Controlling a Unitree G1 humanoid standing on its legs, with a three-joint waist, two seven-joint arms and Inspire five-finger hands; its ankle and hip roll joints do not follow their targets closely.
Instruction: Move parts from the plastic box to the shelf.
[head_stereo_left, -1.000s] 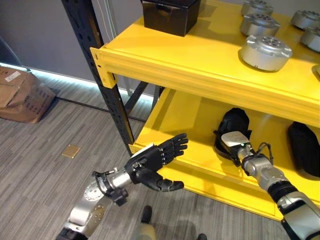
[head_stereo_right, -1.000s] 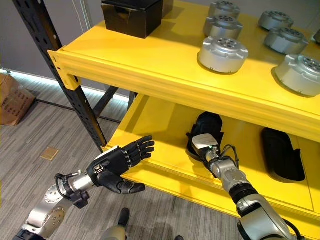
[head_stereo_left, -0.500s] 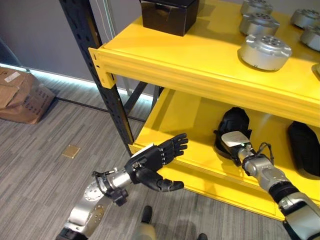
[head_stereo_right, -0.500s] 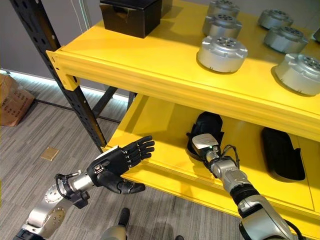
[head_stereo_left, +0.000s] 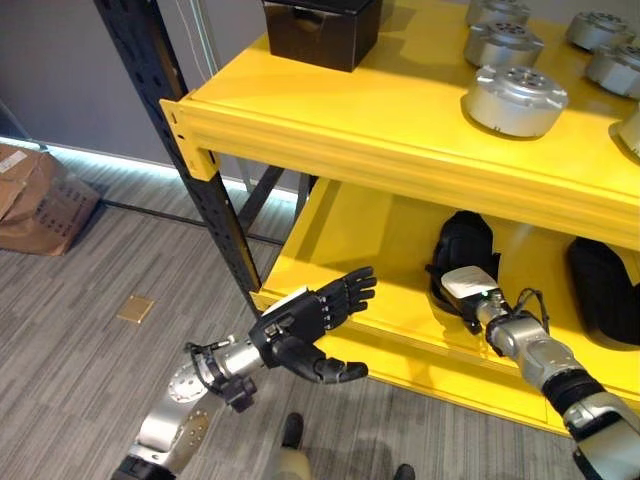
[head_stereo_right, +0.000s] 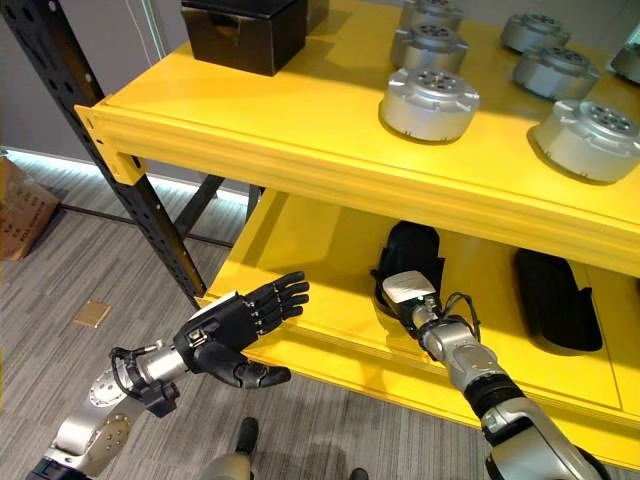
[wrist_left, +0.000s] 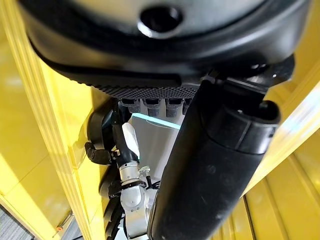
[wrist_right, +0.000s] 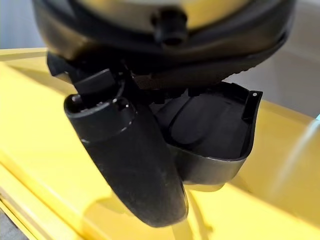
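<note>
R hand (head_stereo_right: 408, 296) open at black part (head_stereo_right: 409, 257) on lower shelf (head_stereo_right: 310, 250), long axis running front-to-back; L hand (head_stereo_left: 305, 325) released, fingers straight

right hand (head_stereo_right: 408, 292) reaches into the black part (head_stereo_right: 412, 252) on the lower shelf (head_stereo_right: 320, 262) — fingers hidden; second black part (head_stereo_left: 603, 290) is cut off at the edge.

Yellow shelf (head_stereo_right: 300, 120); silver parts (head_stereo_right: 428, 103); black box (head_stereo_right: 240, 32).

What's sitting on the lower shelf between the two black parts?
Nothing: between the black part at the right hand and the other black part, only bare yellow lower shelf shows in the right eye view.
</note>
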